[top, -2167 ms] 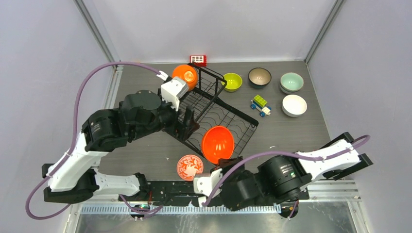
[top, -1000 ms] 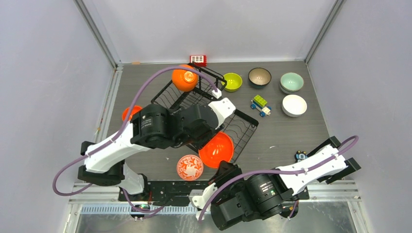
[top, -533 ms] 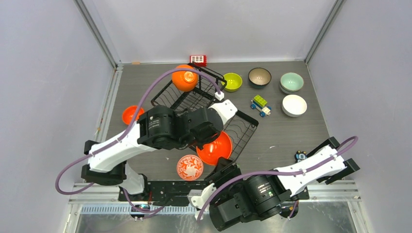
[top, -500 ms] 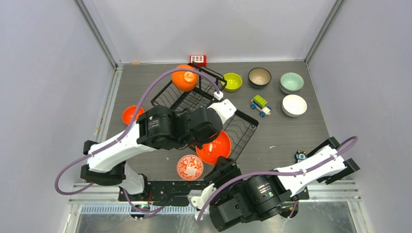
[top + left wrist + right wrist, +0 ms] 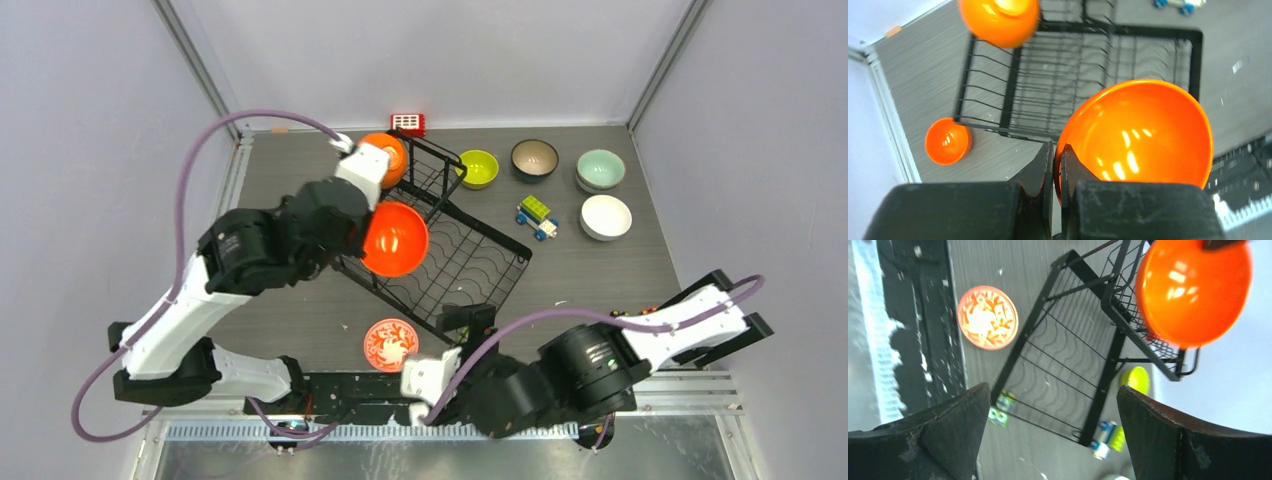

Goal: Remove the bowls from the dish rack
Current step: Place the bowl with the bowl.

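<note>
My left gripper (image 5: 1057, 155) is shut on the rim of a large orange bowl (image 5: 395, 238) and holds it in the air above the left side of the black dish rack (image 5: 455, 262). A second orange bowl (image 5: 998, 17) rests at the rack's far corner. On the table left of the rack, a small orange bowl (image 5: 947, 141) shows only in the left wrist view. My right gripper (image 5: 1052, 390) is open and empty, hovering near the rack's near corner (image 5: 467, 320). A red floral bowl (image 5: 390, 344) sits at the front. Lime green (image 5: 478, 168), dark brown (image 5: 534, 157), mint (image 5: 600, 168) and white (image 5: 606, 216) bowls stand at the back right.
A small red gridded block (image 5: 407, 123) lies at the back edge. A toy car (image 5: 537, 216) sits between the rack and the white bowl. A small green toy (image 5: 999, 410) lies by the rack's near edge. Grey walls close in on three sides.
My left gripper closed on the large orange bowl, then carried it a little back and left. My right gripper let go of it and opened wide.
</note>
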Motion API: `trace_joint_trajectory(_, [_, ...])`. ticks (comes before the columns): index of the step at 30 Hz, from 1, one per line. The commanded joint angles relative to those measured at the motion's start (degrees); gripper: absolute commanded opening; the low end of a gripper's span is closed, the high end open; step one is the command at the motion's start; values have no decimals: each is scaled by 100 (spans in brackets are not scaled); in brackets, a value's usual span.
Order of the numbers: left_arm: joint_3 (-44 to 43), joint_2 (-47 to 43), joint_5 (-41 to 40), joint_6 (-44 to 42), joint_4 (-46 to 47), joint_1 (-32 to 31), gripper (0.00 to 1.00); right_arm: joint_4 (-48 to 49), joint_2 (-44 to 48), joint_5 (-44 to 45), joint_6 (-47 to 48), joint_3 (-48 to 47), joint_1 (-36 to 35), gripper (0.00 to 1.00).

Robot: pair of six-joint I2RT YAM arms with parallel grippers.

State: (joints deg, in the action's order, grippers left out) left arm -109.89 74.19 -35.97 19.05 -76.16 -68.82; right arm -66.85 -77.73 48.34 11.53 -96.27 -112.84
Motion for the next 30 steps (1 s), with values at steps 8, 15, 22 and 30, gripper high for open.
trace_joint_trajectory(8, [-87, -503, -294, -447, 1824, 1758, 0, 4491, 2260, -1063, -1469, 2231, 1765, 100])
trace_joint_trajectory(15, [561, -668, 5, -241, 2270, 3485, 0, 4752, 3010, -59, -2662, 3088, 2167, 100])
trace_joint_trajectory(22, [1601, -764, 1395, 1041, 2599, 5636, 0, 4673, 4309, 164, -3513, 4102, 2169, 100])
trace_joint_trajectory(30, [2976, -1265, 1944, 2331, 3531, 7447, 0, 4350, 5127, 11, -4334, 4999, 2175, 100])
